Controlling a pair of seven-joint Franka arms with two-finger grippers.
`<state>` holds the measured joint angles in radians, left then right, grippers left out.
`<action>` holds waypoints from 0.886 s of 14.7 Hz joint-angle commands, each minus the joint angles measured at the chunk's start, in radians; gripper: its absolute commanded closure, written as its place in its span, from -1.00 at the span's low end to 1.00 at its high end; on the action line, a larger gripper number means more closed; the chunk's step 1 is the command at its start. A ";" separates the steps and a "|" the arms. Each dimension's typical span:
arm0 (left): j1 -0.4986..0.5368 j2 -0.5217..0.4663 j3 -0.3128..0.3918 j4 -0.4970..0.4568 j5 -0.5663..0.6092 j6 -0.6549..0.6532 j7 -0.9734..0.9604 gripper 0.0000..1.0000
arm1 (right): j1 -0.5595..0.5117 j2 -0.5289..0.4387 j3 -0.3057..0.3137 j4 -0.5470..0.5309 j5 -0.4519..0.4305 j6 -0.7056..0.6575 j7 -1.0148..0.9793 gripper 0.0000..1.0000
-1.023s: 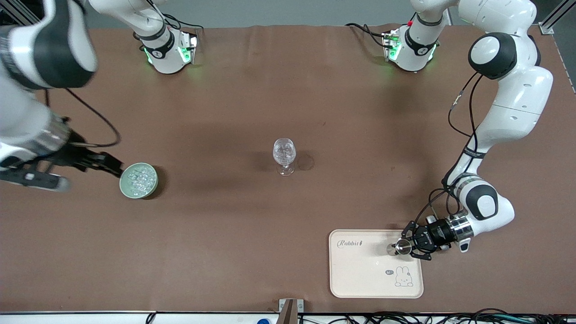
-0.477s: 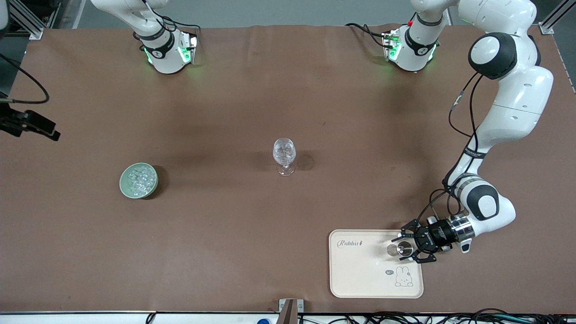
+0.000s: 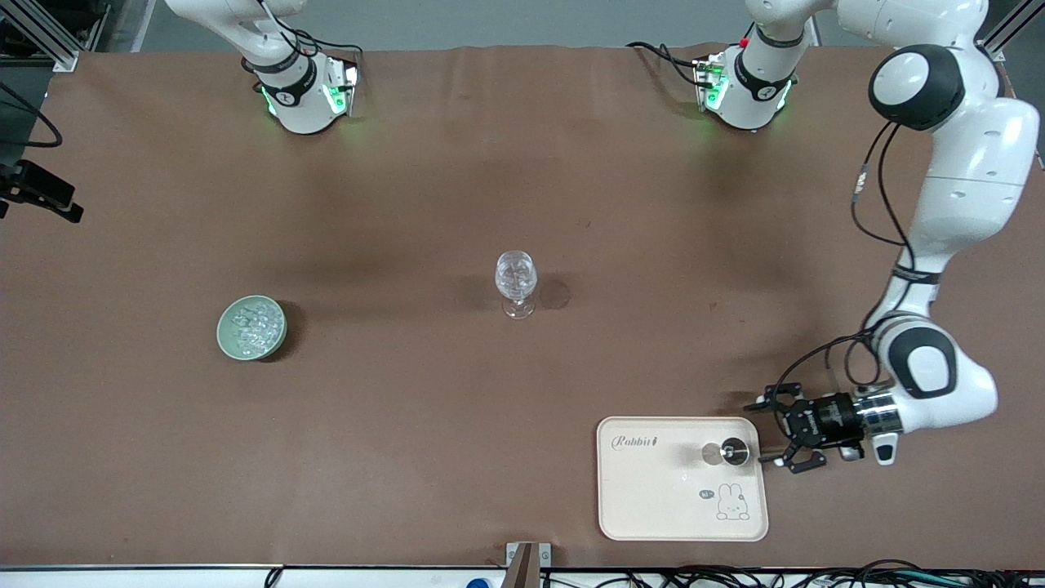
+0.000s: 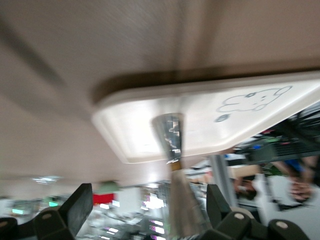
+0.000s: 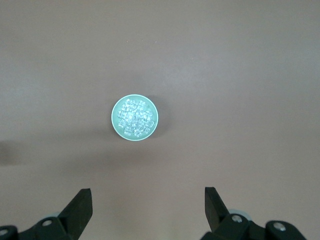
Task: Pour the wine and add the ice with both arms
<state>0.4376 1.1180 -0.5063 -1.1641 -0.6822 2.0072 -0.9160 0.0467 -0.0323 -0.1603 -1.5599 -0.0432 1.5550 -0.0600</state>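
A clear stemmed glass [image 3: 516, 282] stands at the table's middle with glittering clear contents in its bowl. A green bowl [image 3: 251, 327] full of ice [image 3: 250, 325] sits toward the right arm's end. In the right wrist view the bowl [image 5: 114, 120] and its ice [image 5: 135, 117] lie far below my right gripper [image 5: 147, 210], which is open and empty. A small metal cup [image 3: 734, 451] stands on the cream tray [image 3: 653, 490]. My left gripper [image 3: 763, 433] is open and empty just off the tray's edge, beside the cup [image 4: 170, 137].
The tray [image 4: 125, 125] with a rabbit drawing lies near the front camera, toward the left arm's end. Brown cloth covers the table. In the front view only a black part of the right hand [image 3: 41, 196] shows at the edge.
My left gripper opened, let go of the metal cup and drew back off the tray. My right arm lifted away from beside the green bowl toward the view's edge.
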 commanded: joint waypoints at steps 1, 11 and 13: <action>0.015 -0.101 0.008 -0.026 0.157 -0.109 0.003 -1.00 | -0.044 -0.006 0.018 0.037 -0.009 -0.010 -0.040 -0.99; -0.005 -0.360 -0.197 -0.025 0.793 -0.323 0.055 -1.00 | -0.044 -0.006 0.019 0.029 0.002 -0.058 -0.064 -1.00; -0.007 -0.360 -0.308 -0.023 0.970 -0.376 0.103 -1.00 | -0.044 0.000 0.019 0.030 0.003 -0.058 -0.069 -1.00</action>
<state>0.4301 0.7803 -0.7400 -1.1619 0.1545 1.6638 -0.8680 0.0194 -0.0308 -0.1547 -1.5261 -0.0437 1.5011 -0.1111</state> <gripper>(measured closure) 0.000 0.000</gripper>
